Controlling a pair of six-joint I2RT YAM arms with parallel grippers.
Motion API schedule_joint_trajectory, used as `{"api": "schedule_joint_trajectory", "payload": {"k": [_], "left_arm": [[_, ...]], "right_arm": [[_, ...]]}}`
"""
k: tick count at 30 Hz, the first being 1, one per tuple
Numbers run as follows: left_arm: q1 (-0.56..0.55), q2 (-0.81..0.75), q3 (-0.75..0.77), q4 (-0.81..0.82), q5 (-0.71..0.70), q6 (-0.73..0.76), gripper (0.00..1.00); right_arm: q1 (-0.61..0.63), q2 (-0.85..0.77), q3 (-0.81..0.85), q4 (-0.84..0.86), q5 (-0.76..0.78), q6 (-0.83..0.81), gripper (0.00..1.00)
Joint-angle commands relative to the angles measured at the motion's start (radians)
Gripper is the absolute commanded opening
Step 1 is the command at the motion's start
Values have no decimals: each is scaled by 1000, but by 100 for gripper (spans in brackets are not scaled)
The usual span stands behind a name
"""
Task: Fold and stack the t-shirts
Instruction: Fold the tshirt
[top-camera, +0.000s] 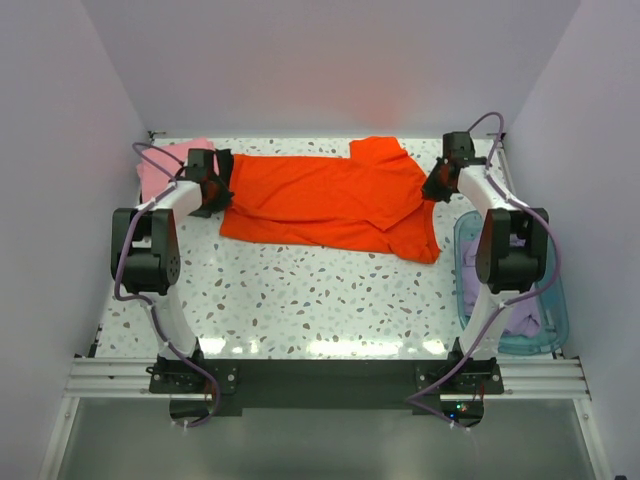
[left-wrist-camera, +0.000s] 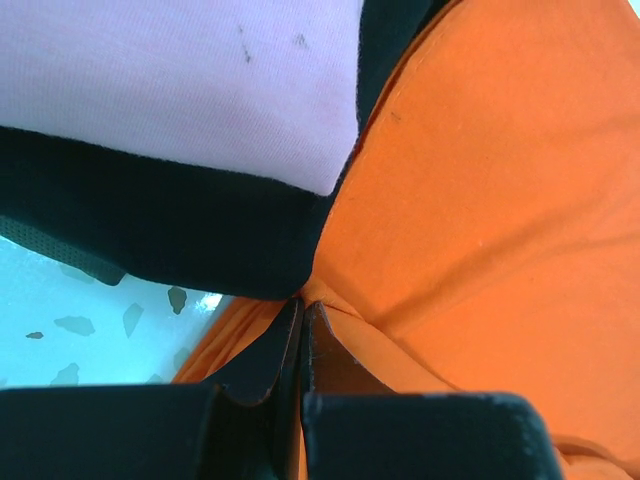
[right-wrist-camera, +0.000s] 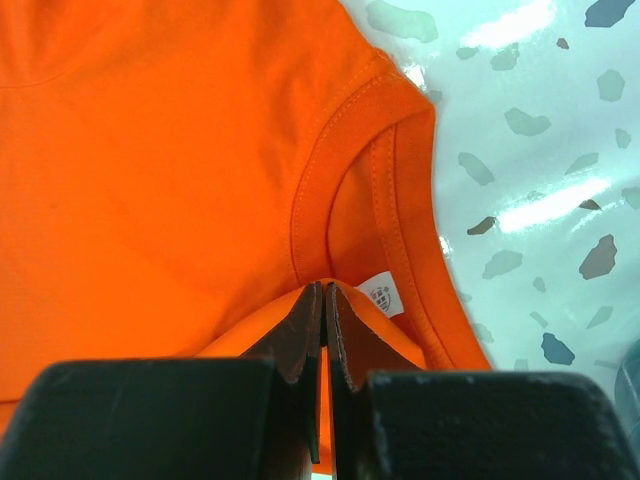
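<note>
The orange-red t-shirt (top-camera: 330, 200) lies stretched across the back of the table, one sleeve pointing to the far side. My left gripper (top-camera: 214, 187) is shut on its left edge; the left wrist view shows the jaws (left-wrist-camera: 302, 306) pinching a fold of orange cloth (left-wrist-camera: 500, 200). My right gripper (top-camera: 437, 185) is shut on the right end, and in the right wrist view the jaws (right-wrist-camera: 324, 288) pinch the cloth just inside the collar (right-wrist-camera: 400, 200), beside the white label (right-wrist-camera: 386, 294). A pink t-shirt (top-camera: 162, 162) and a black t-shirt (top-camera: 226, 166) lie at the back left, seen close as pink (left-wrist-camera: 180, 80) over black (left-wrist-camera: 150, 230).
A translucent blue basket (top-camera: 551, 287) stands at the right edge of the table, with pale lavender cloth (top-camera: 527, 322) inside it. The speckled tabletop (top-camera: 300, 300) stretches in front of the orange shirt. White walls close in the left, back and right sides.
</note>
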Motion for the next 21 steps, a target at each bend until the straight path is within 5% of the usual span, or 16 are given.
{"api": "schedule_joint_trajectory", "payload": {"k": [1,12,21], "left_arm": [[16,-34,10,39,-18,-15,0],[18,-48,-22,89,10,-20,2],[18,-82,-48,227,93,5,46]], "right_arm": [[-13,13,42,16,-5,-14,0],[-18,49,56,31,-17,-6,0],[-16,109,153,21,-32,-14,3]]}}
